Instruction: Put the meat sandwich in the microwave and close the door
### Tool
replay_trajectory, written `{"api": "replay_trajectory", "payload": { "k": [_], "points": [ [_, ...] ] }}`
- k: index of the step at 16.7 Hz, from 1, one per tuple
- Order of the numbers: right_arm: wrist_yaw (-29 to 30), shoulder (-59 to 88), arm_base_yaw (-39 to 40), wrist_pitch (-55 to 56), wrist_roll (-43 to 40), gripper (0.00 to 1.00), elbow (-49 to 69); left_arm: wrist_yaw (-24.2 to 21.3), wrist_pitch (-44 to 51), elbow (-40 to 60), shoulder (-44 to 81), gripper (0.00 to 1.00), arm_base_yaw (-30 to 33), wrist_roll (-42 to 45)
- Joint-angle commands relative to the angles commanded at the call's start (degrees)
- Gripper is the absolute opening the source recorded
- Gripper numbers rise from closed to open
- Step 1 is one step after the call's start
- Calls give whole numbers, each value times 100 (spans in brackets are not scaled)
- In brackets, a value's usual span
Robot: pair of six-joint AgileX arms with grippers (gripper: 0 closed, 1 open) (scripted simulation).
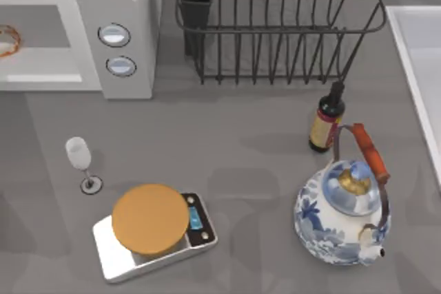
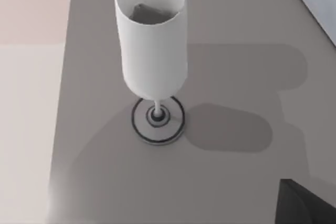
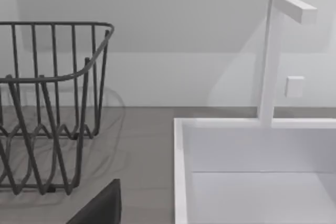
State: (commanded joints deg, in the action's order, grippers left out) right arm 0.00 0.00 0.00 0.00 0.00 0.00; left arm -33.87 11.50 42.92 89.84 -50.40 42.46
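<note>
Lying inside the microwave [image 1: 131, 25], the meat sandwich [image 1: 8, 40] shows partly.

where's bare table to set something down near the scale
Free: the grey stretch between the kitchen scale and the teapot, below the dish rack. Crowded: the wine glass beside the scale, the sauce bottle touching the teapot's handle.

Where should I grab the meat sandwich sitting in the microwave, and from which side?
Only the meat sandwich's orange-brown curved edge shows, inside the microwave at the top view's left edge. Probably come in level through the front opening and close the fingers across that curved edge, since the cavity's roof blocks a reach from above. The rest of its shape is hidden.
</note>
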Motion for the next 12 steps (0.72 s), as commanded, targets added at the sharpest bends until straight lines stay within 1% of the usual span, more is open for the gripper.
{"api": "replay_trajectory", "payload": {
  "k": [5, 12],
  "points": [
    [0, 0, 0, 0, 0, 100, 0, 42, -23, -71, -55, 0, 50, -80],
    [0, 0, 0, 0, 0, 100, 0, 490, -287, -778, -880, 0, 844, -794]
  ]
}}
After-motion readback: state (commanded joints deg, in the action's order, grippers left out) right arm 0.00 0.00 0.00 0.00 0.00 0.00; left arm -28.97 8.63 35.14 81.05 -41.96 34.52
